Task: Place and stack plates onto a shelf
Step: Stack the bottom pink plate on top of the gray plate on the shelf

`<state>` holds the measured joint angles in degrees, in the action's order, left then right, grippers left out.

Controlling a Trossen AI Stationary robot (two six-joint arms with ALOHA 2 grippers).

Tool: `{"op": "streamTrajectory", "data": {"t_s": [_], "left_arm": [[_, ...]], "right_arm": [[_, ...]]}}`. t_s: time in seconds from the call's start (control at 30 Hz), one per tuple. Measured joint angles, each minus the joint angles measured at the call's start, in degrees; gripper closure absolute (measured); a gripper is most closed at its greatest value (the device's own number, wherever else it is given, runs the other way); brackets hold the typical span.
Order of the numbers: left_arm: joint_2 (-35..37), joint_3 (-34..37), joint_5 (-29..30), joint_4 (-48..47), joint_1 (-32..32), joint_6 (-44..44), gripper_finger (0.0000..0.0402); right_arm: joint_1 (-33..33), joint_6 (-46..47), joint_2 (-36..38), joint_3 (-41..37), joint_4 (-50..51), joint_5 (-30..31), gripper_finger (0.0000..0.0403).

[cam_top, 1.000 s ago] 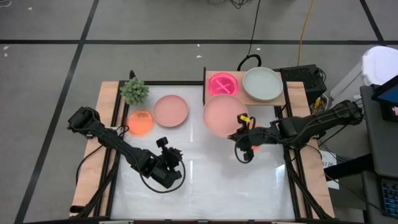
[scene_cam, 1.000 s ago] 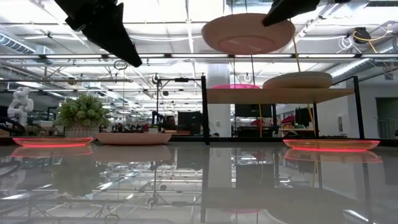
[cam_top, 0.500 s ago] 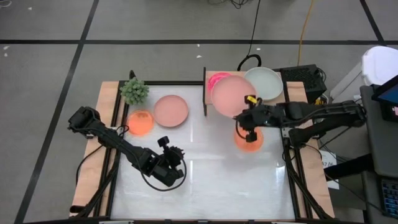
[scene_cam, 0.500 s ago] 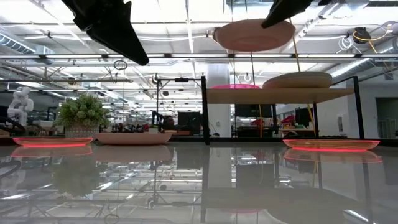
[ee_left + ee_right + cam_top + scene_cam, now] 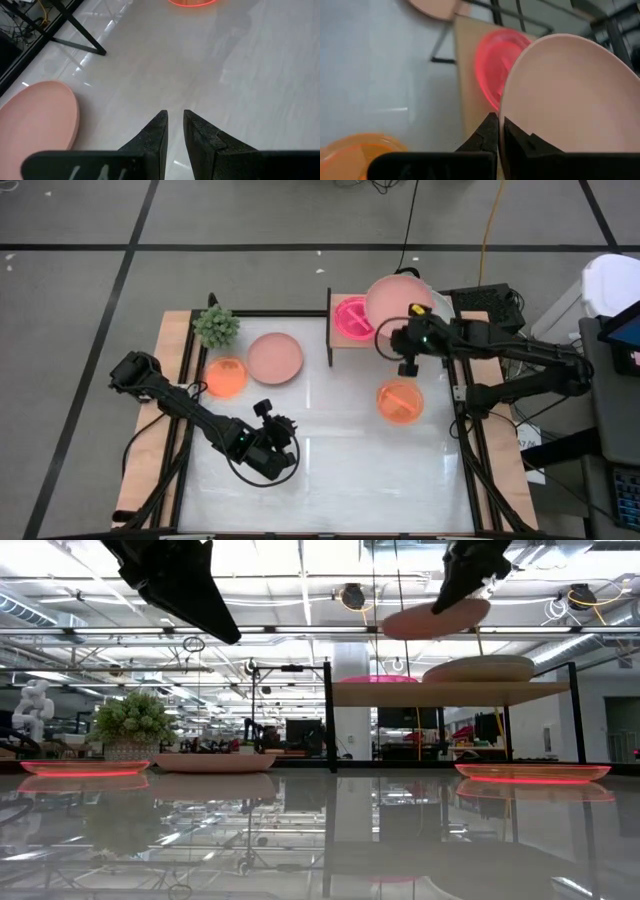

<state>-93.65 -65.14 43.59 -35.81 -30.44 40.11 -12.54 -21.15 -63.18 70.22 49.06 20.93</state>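
My right gripper (image 5: 408,340) is shut on a large salmon-pink plate (image 5: 395,302), held in the air over the right half of the shelf (image 5: 450,692). A pale plate (image 5: 478,668) lies on the shelf under it, and a neon pink plate (image 5: 352,315) lies on the shelf's left half. On the table lie an orange plate (image 5: 400,400), a second orange plate (image 5: 226,376) and another salmon-pink plate (image 5: 275,357). My left gripper (image 5: 175,125) is slightly open, touches nothing and hovers above the table's near-left part (image 5: 280,435). My right gripper pinches the salmon-pink plate by its rim (image 5: 502,112) on the plate's near side, one finger on the upper face and one underneath. The fingers come slanting down from the table's right side. The plate is lifted clear above the shelf, slightly tilted (image 5: 435,618).
A small spiky green plant (image 5: 215,326) stands at the table's far-left corner. The shelf's dark side supports (image 5: 327,715) stand at the far edge. Bare white tabletop (image 5: 340,470) spreads across the middle and near side.
My right gripper has carried the salmon-pink plate from above the table's middle toward the far edge and right, until it hangs over the shelf's right half and covers the pale plate. The orange plate on the table beneath its earlier place now shows fully.
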Motion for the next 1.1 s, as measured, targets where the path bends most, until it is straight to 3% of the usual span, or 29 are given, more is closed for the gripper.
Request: {"op": "streamTrajectory", "data": {"t_s": [0.57,1.1], "left_arm": [[0.0,0.0,0.1,0.0,0.0,-0.4,0.0334],[0.0,0.0,0.1,0.0,0.0,-0.9,0.0334]], "right_arm": [[-15.6,2.4,0.3,-3.6,-0.7,0.0,0.0400],[-18.2,3.4,1.8,-8.9,-2.5,-3.4,0.0399]]}}
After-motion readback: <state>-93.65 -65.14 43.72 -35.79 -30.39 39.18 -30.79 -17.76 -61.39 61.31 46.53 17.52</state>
